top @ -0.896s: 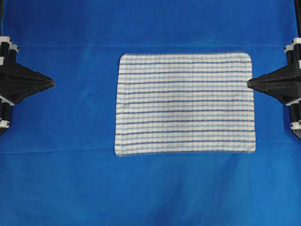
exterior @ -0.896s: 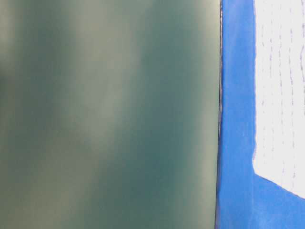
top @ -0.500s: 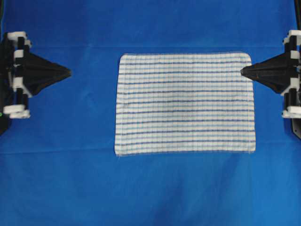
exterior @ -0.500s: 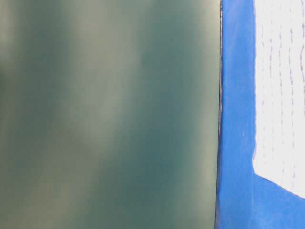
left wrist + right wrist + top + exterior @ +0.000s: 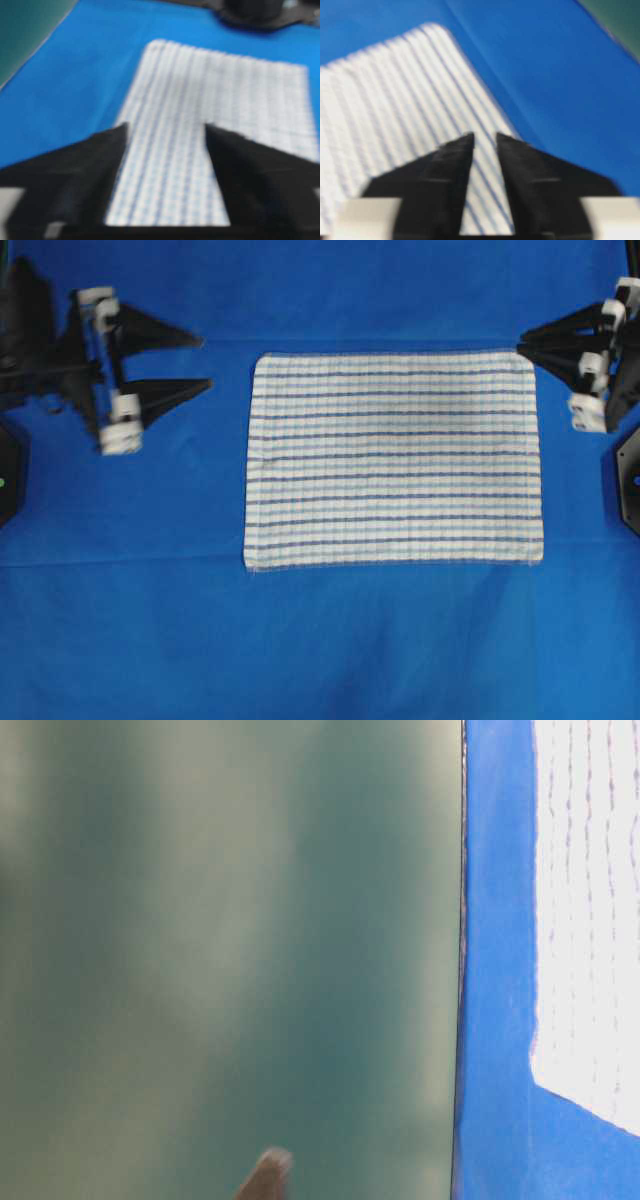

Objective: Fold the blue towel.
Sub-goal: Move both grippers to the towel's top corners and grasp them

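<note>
The blue towel [image 5: 393,460] is lying flat and fully unfolded on the blue sheet [image 5: 320,640] — a white rectangle crossed by thin dark-blue and light-blue stripes, its long sides running left to right, corners rounded

Left gripper [image 5: 203,362] at the upper left of the overhead view, fingers pointing right, jaws spread wide and holding nothing. Right gripper [image 5: 522,344] at the upper right, fingers pointing left, jaws parted by a narrower gap, likewise holding nothing.

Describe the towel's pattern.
White with thin dark-blue and light-blue stripes, on the blue towel; clearest overhead.
</note>
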Robot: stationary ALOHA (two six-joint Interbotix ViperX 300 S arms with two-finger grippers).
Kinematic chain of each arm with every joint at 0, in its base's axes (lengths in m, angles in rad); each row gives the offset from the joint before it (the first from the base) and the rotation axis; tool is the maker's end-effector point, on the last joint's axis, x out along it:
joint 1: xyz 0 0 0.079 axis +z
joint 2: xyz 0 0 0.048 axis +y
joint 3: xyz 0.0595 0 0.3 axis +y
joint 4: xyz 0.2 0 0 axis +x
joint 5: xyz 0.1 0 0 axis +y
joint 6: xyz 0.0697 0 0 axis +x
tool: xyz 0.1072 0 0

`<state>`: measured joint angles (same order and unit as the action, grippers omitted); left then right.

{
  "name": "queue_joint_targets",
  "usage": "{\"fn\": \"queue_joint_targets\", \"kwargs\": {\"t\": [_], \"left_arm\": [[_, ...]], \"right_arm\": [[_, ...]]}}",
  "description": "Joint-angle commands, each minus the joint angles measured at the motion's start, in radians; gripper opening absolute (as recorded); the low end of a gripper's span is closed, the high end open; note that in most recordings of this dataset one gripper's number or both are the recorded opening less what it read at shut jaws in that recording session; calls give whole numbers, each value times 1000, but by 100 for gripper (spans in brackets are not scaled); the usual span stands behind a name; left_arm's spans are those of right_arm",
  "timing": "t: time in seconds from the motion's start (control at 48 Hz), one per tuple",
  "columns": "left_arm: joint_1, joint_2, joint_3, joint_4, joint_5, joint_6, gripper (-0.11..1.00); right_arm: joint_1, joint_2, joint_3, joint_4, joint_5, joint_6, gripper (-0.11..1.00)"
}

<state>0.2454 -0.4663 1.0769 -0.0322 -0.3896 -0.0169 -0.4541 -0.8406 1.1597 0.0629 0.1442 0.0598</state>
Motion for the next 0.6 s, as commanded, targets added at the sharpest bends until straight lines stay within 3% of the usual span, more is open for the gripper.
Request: {"fn": "queue_joint_targets", "kwargs": {"t": [0.0,0.062,0.125,0.312,0.583], "left_arm": [[34,77,-46,-2,-17,-2,71],[52,135,-67,-2,-26,-2,83],[67,198,-95,-2,-34,-2,82],[107,374,-175,-2,-34,-2,81],[172,543,-239,-2,-34,-2,80]], "right_arm": [[-52,43,-8,5,-2,3,42],[-91,91,-3,3,-2,3,53],[-121,130,3,2,-2,3,58],[-187,273,18,-9,-25,2,55],[-242,456,46,-12,-176,-2,55]]}}
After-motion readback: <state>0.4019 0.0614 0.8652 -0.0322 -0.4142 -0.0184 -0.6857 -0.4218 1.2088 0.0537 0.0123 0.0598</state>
